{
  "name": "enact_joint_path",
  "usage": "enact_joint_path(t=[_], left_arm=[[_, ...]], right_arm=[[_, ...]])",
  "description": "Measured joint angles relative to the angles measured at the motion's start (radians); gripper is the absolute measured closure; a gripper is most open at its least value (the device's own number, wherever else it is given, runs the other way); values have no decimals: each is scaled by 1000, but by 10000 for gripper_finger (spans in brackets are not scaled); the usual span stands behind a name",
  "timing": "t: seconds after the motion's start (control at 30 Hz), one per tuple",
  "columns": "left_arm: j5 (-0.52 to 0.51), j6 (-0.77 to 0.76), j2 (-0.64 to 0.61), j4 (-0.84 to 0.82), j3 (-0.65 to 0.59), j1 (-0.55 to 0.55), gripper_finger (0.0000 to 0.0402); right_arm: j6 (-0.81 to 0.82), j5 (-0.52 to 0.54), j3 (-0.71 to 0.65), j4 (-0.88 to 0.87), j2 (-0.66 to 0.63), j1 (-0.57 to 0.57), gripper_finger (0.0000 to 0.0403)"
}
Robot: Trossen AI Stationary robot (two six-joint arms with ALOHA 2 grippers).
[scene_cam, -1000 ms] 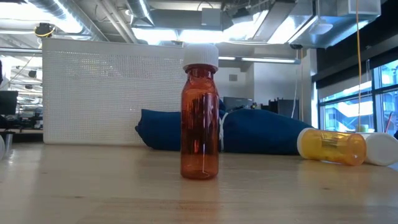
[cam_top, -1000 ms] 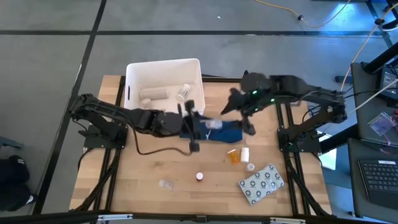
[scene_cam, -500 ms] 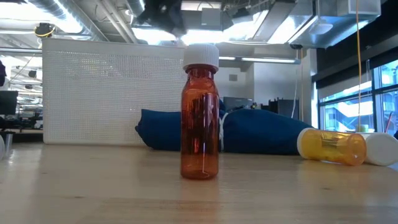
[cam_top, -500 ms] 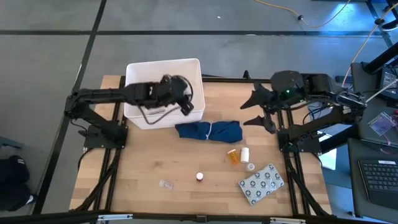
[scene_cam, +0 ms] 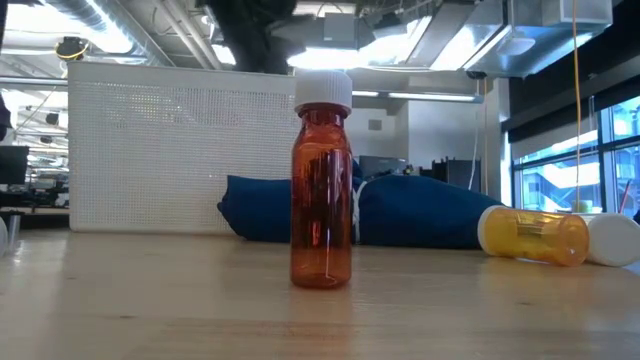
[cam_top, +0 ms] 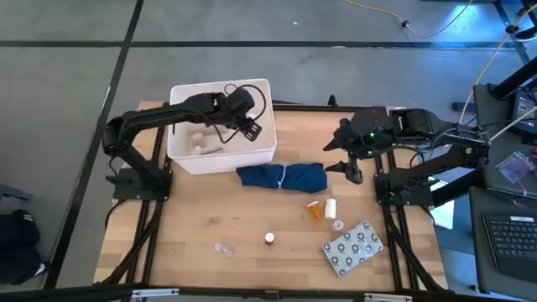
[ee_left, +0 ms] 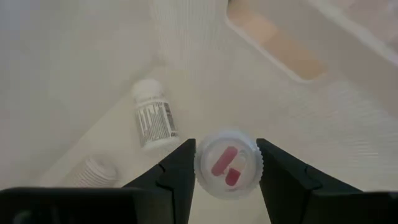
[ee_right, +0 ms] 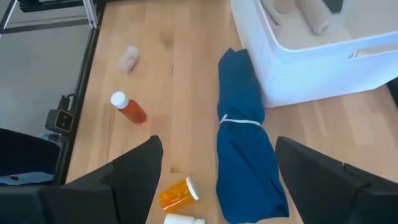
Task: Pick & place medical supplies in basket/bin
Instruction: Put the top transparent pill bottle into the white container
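Bright, even overhead light throughout. Soft, short shadows on wooden surface [cam_top: 210,218]. Low view: glare from ceiling lights, window glow at right, amber bottle [scene_cam: 321,195] sharp, room behind soft. Left wrist view: washed-out white tub [ee_left: 74,68] interior, low contrast, slight blur. Right wrist view clear.

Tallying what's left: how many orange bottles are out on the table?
2: an upright amber bottle near the front edge's middle; an orange pill bottle lying on its side, in front of the blue cloth. None seems hidden.
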Motion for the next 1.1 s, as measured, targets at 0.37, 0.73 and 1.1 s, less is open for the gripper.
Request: enact_joint_path(t=[0.37, 0.73, 1.1], left_arm=[[72, 27, 196, 24, 0, 48, 257], [119, 11, 344, 118, 0, 48, 256], [117, -2, 357, 131, 0, 48, 247]], right_arm=[[25, 1, -1, 15, -11, 0, 94], [28, 1, 0, 15, -14, 0, 94], [28, 1, 0, 14, -14, 0, 94]])
